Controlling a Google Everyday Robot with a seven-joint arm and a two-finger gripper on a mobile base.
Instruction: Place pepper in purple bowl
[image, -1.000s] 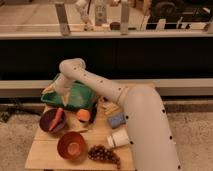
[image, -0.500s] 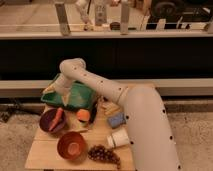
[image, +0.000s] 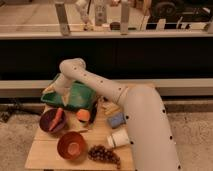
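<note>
The pepper (image: 57, 118) was seen lying inside the purple bowl (image: 44, 126), stretched slantwise across the dull maroon inside, with its upper end leaned toward the bowl's far right rim; it was touched by nothing but the bowl. The purple bowl was set on the left part of the wooden counter (image: 42, 152), just in front of a green bag (image: 77, 95). The pincer (image: 54, 91) was held over the left end of that bag, behind and above the purple bowl and apart from the pepper; whether it was spread or pressed together could not be told. The arm (image: 137, 117) was raised from the lower right, bent at a rounded elbow above the bag, and turned downward to the pincer.

An orange-brown bowl (image: 71, 145) was placed at the front of the counter, nearer than the purple bowl and slightly to its right; a paler orange patch was made out inside it. A small rounded orange object (image: 82, 115) was found just beside the purple bowl's right rim, between that bowl and the arm. A bunch of dark grapes (image: 104, 154) was laid to the right of the orange-brown bowl; a white cup (image: 119, 138) was seen just behind the grapes, close against the arm; a blue object (image: 116, 120) was set farther back, with a yellowish item (image: 111, 107) behind it, the nature of which could not be told.
</note>
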